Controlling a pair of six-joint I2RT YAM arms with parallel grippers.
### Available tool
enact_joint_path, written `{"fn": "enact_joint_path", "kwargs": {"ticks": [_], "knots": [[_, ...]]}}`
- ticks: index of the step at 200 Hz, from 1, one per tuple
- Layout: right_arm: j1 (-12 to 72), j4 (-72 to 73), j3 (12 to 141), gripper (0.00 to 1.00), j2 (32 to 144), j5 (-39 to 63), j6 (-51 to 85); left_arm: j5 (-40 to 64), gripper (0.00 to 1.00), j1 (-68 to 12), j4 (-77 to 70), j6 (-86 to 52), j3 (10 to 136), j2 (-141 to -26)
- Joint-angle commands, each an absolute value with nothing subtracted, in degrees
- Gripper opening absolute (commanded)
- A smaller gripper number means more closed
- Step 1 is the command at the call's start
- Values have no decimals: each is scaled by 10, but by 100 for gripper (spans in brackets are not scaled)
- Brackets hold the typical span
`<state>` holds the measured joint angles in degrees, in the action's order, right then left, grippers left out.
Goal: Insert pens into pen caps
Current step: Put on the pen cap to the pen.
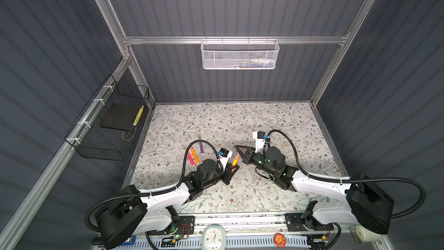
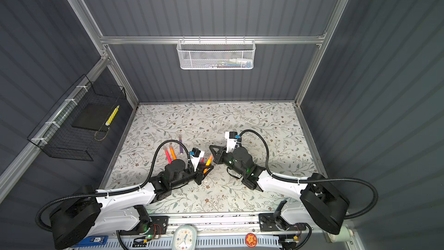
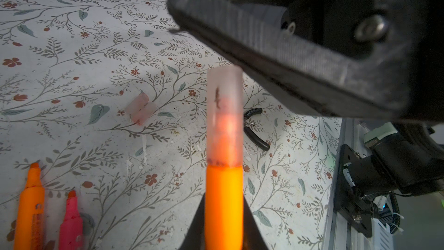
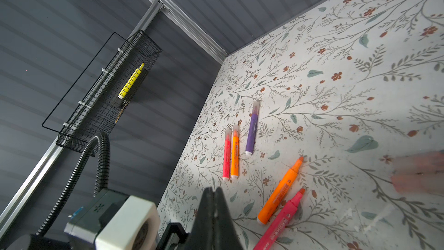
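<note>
Orange plastic pen (image 3: 224,188) with a see-through pinkish cap (image 3: 224,116) on its tip, squeezed in my left gripper (image 1: 232,168).

The pen's long side runs from my left gripper toward my right gripper (image 1: 238,147), which is pinched tight on nothing and sits just past the cap end. So I think my right one is nearer to push the cap down along the pen. Two loose pale caps (image 3: 140,109) lie on the flowery table (image 3: 72,68) beside the held pen, with a bare orange pen (image 4: 281,191) and a bare pink pen (image 4: 280,222) near it.
</note>
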<state>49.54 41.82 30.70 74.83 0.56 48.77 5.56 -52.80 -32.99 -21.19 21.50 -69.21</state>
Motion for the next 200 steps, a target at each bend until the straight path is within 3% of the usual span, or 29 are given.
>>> {"fn": "enact_joint_path", "kwargs": {"ticks": [1, 24, 36, 60, 81, 143, 181, 200], "knots": [[503, 403, 318, 0, 746, 1, 477, 64, 0, -527, -349, -211, 228, -678], [503, 403, 318, 0, 746, 0, 475, 64, 0, -528, -348, -212, 226, -676], [503, 398, 315, 18, 739, -9, 471, 64, 0, -528, -349, -212, 225, -673], [503, 378, 309, 41, 716, -36, 464, 63, 0, -528, -349, -212, 222, -670], [503, 365, 310, 46, 712, -39, 466, 62, 0, -528, -347, -212, 221, -663], [521, 398, 329, 43, 754, 2, 469, 58, 0, -528, -350, -212, 221, -667], [523, 401, 326, 14, 752, -5, 470, 54, 0, -528, -348, -212, 221, -665], [525, 399, 327, 7, 751, -7, 469, 54, 0, -528, -349, -212, 220, -666]]}}
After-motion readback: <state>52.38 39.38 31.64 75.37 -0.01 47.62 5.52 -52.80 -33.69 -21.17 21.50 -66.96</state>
